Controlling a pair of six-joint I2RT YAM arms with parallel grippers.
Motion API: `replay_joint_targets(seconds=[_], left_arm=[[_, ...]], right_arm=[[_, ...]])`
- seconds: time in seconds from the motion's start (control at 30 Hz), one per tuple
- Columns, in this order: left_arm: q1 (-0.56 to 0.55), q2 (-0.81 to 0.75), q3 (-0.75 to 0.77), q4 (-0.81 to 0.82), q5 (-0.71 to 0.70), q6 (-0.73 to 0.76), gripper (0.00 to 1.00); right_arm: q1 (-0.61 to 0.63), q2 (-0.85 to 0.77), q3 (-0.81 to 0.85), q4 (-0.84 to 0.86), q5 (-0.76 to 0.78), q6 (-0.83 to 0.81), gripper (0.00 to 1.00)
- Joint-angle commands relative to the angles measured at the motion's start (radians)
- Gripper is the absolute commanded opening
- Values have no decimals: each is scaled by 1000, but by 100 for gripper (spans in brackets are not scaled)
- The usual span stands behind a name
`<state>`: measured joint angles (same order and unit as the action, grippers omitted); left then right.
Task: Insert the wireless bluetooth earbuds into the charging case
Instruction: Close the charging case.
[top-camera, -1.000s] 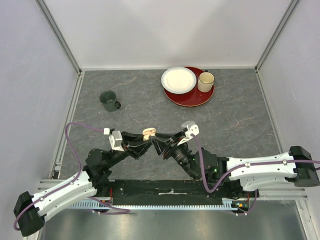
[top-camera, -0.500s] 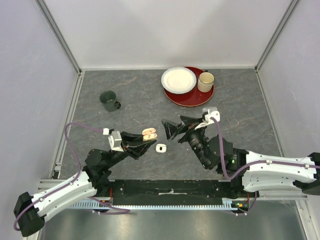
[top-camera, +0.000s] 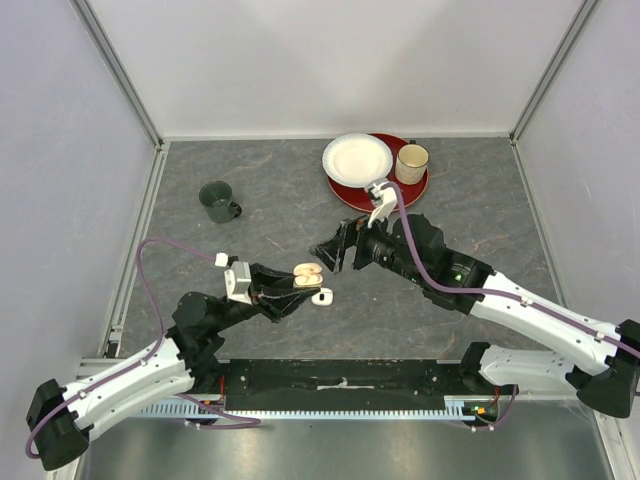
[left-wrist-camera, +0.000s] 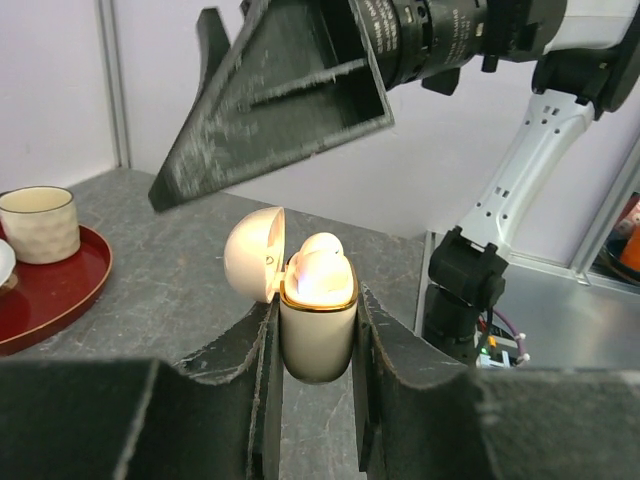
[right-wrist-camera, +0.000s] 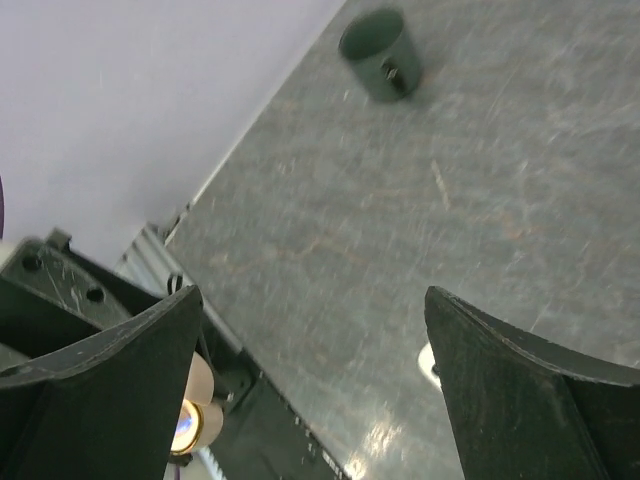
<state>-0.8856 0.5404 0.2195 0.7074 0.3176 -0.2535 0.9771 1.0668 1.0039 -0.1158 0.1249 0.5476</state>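
My left gripper (left-wrist-camera: 318, 335) is shut on the cream charging case (left-wrist-camera: 318, 340), held upright with its lid (left-wrist-camera: 252, 256) swung open to the left. One white earbud (left-wrist-camera: 322, 252) sits in the case's mouth. In the top view the case (top-camera: 307, 275) hangs well above the table, and a small white block (top-camera: 322, 296) lies on the table. My right gripper (top-camera: 333, 252) is open and empty, a little beyond the case. The right wrist view shows the case (right-wrist-camera: 195, 420) by the left finger and the small white block half hidden by the right finger.
A dark green mug (top-camera: 218, 200) stands at the left of the table. At the back sits a red tray (top-camera: 378, 192) carrying a white plate (top-camera: 357, 160) and a cream cup (top-camera: 411, 162). The grey walls close in on three sides.
My right gripper opened wide and drew back from the case toward the far side. A small white block is now in view on the table. The left gripper shifted slightly right, still gripping the case.
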Motion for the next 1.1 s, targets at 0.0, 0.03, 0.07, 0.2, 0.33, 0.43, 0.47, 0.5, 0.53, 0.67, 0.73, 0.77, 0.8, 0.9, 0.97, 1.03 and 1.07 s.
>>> replay_joint_targets(seconds=[0.0, 0.03, 0.07, 0.2, 0.33, 0.43, 0.47, 0.5, 0.53, 0.67, 0.73, 0.77, 0.8, 0.9, 0.97, 1.03, 1.07], left_arm=[[2, 21, 55, 15, 70, -30, 2], [2, 23, 57, 15, 74, -32, 2], [2, 26, 57, 14, 75, -32, 2], [4, 30, 58, 14, 77, -29, 2], [2, 43, 64, 14, 89, -29, 2], [2, 52, 67, 15, 95, -32, 2], [4, 50, 67, 15, 95, -32, 2], [4, 52, 67, 17, 94, -32, 2], [2, 52, 66, 17, 94, -32, 2], [2, 49, 63, 18, 84, -30, 2], [2, 47, 58, 18, 74, -30, 2], [2, 46, 58, 18, 72, -29, 2], [2, 46, 55, 20, 66, -29, 2], [2, 43, 55, 9, 28, -33, 2], [2, 38, 54, -16, 11, -29, 2], [2, 30, 43, -8, -20, -29, 2], [2, 20, 38, -6, -32, -32, 2]], right_arm=[[-6, 18, 42, -36, -156, 41, 98], [-6, 18, 42, -38, -154, 40, 98], [-11, 16, 41, -38, -154, 38, 98], [-11, 22, 33, -36, -177, 41, 98], [-12, 39, 19, -36, -189, 55, 98], [-12, 48, 13, -38, -194, 66, 98], [-14, 50, 13, -38, -194, 66, 98], [-12, 53, 12, -38, -195, 66, 98], [-15, 55, 12, -36, -194, 68, 98], [-14, 62, 12, -38, -192, 69, 98], [-14, 65, 12, -36, -197, 68, 98], [-14, 67, 12, -38, -200, 68, 98], [-12, 68, 12, -38, -202, 68, 98], [-14, 70, 10, -39, -202, 69, 98], [-14, 73, 9, -44, -200, 74, 98], [-14, 78, 7, -44, -211, 80, 98], [-12, 79, 6, -45, -217, 78, 98]])
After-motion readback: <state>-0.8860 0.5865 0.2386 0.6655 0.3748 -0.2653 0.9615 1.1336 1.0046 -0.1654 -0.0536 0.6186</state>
